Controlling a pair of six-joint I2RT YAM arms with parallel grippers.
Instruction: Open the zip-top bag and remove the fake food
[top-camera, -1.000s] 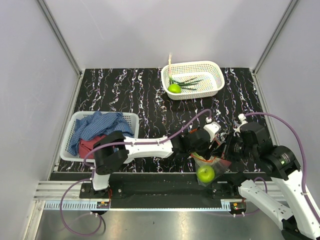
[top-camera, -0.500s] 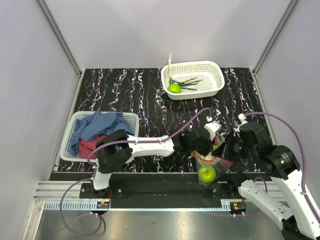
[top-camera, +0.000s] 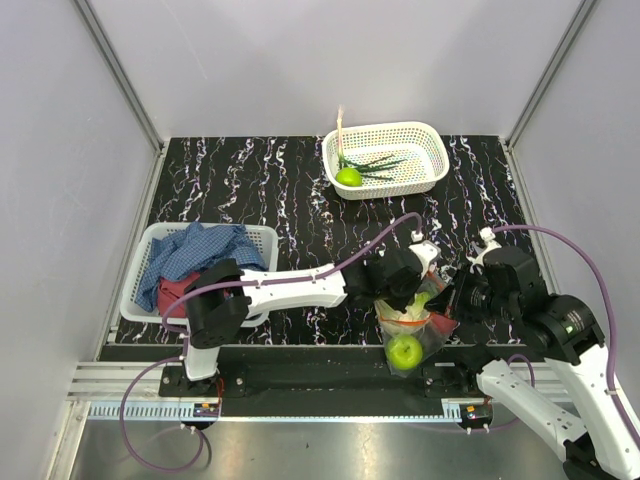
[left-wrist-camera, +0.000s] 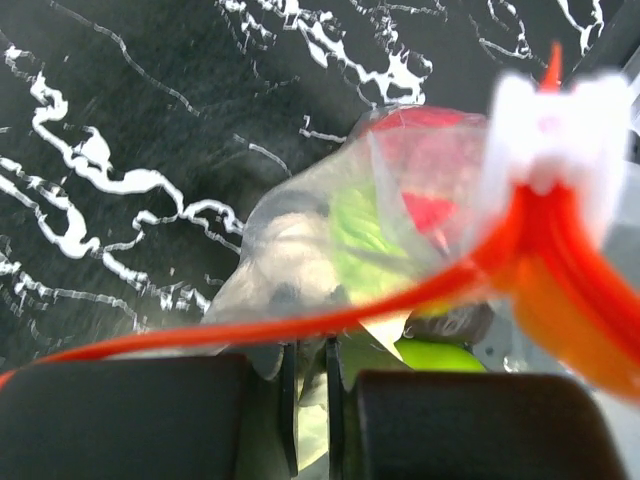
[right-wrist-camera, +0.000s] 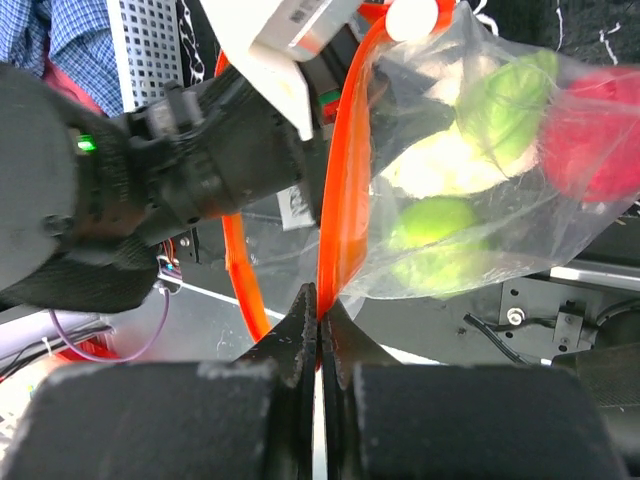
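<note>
Top external shows us the zip-top bag (top-camera: 412, 322) held up between both arms at the near edge of the counter (top-camera: 250, 190). The fake food (top-camera: 405, 350) sits inside it: lime-green fruit, a pale piece and a red piece. From the left wrist, our left pincer (left-wrist-camera: 310, 395) is squeezed closed at the pale piece inside the open bag, just past the orange-red zip strip (left-wrist-camera: 400, 300). From the right wrist, our right pincer (right-wrist-camera: 319, 335) is pinched tight on that strip.

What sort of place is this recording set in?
Probably a lab robot test cell: plain grey walls enclose a black marbled table, an aluminium rail runs along its near edge, and white baskets sit on it.
</note>
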